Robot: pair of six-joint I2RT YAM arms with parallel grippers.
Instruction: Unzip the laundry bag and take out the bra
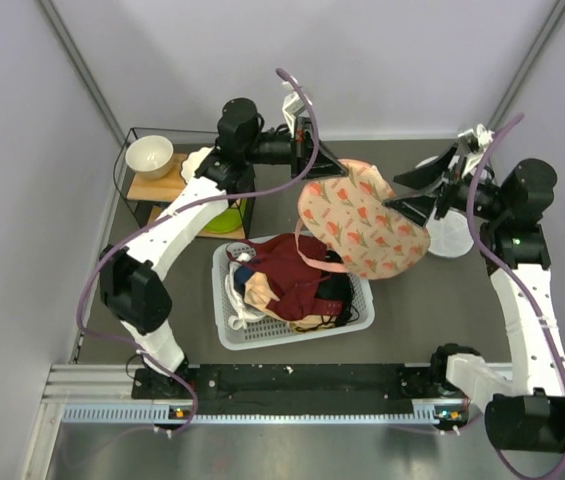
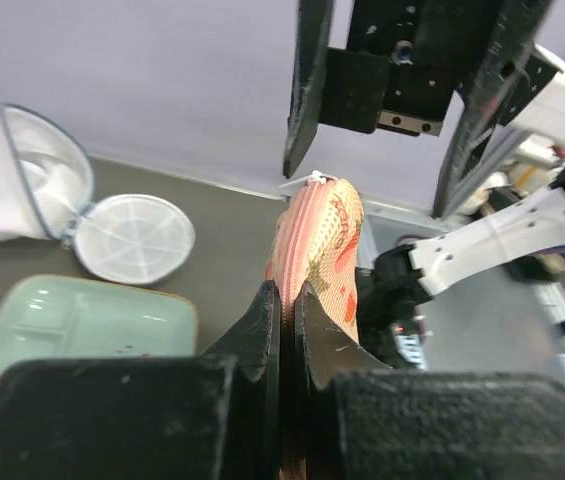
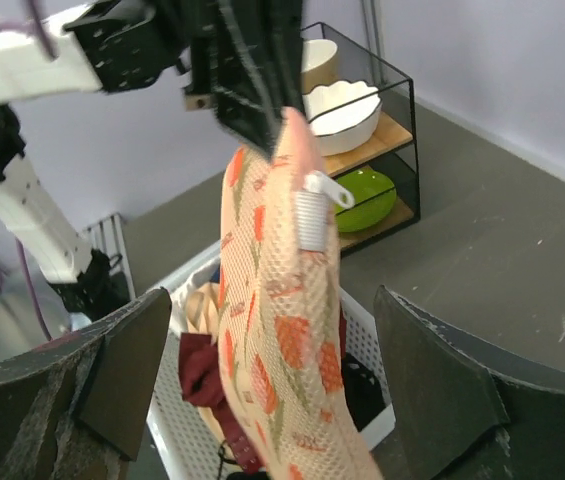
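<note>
The laundry bag [image 1: 364, 222], peach-pink with red flowers, hangs in the air above the right end of the basket. My left gripper [image 1: 327, 170] is shut on its upper edge; in the left wrist view the jaws [image 2: 287, 295] pinch the zipper seam of the bag [image 2: 322, 235]. My right gripper [image 1: 407, 195] is open at the bag's right side. In the right wrist view its fingers [image 3: 432, 370] stand wide apart around the bag [image 3: 282, 340] without touching it. A white zipper pull [image 3: 312, 215] sits near the top. The bra is hidden.
A white basket [image 1: 292, 338] holds maroon, black and cream garments under the bag. A black wire shelf [image 1: 167, 185] with bowls stands at back left. A white round mesh pouch [image 1: 452, 235] lies at right, with a mint-green tray [image 2: 82, 320] beside it.
</note>
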